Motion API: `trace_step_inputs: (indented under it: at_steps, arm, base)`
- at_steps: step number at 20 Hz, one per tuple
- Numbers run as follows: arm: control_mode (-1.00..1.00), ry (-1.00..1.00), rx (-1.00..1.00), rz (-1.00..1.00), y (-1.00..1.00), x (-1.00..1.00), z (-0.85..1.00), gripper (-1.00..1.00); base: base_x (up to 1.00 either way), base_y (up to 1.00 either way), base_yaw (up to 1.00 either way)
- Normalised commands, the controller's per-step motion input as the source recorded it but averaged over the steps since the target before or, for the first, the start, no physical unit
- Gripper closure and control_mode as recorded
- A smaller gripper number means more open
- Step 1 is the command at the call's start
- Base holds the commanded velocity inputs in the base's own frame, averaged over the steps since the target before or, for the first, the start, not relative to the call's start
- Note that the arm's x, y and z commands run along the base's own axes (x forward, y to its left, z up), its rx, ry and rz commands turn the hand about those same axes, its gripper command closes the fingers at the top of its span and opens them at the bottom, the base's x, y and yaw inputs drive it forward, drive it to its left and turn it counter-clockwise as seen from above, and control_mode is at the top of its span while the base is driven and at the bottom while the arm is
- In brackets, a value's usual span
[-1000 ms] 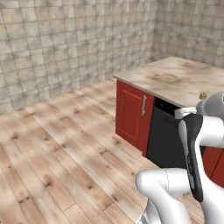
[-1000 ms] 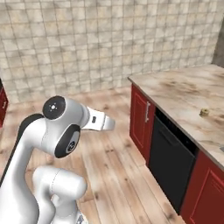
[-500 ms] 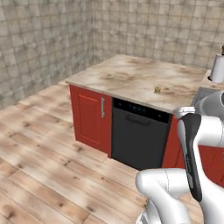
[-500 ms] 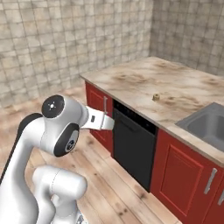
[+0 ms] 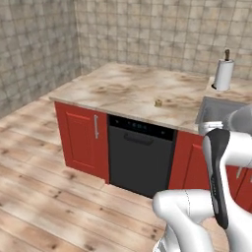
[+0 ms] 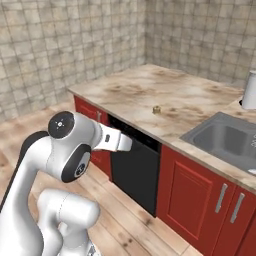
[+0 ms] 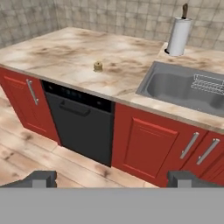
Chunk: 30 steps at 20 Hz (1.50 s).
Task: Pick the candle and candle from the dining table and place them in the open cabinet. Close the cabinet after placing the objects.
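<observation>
Gripper (image 7: 112, 178) is spread wide, holding nothing, well back from the stone counter (image 7: 57, 52). Small brass candle (image 7: 98, 66) sits ahead and slightly left of the fingers, on the top above the black dishwasher (image 7: 81, 127). Sink (image 7: 183, 89) ahead right, paper-towel roll (image 7: 179, 35) behind it.

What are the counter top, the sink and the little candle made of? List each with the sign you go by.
Counter top: looks like polished stone, going by its beige-brown marbled veining.
Sink: probably brushed steel, an even matte grey basin.
Little candle: seemingly brass or gold-toned wax; squat and dull yellow, too small to settle.
</observation>
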Motion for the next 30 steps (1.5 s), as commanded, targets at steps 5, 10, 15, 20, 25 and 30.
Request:
trace_step_inputs:
  at_steps: [5, 10, 15, 20, 25, 30]
  arm:
    - [1.00, 0.00, 0.00, 0.00, 0.00, 0.00, 0.00, -1.00]
    - [1.00, 0.00, 0.00, 0.00, 0.00, 0.00, 0.00, -1.00]
    - [1.00, 0.00, 0.00, 0.00, 0.00, 0.00, 0.00, -1.00]
    - [1.00, 0.00, 0.00, 0.00, 0.00, 0.00, 0.00, -1.00]
    - [1.00, 0.00, 0.00, 0.00, 0.00, 0.00, 0.00, -1.00]
    - [1.00, 0.00, 0.00, 0.00, 0.00, 0.00, 0.00, -1.00]
  base:
    - [0.55, 0.00, -0.15]
    - [0.57, 0.00, -0.13]
    - [0.56, 0.03, -0.17]
    - [0.55, 0.10, -0.24]
    - [0.51, 0.29, -0.30]
    - [0.39, 0.44, -0.23]
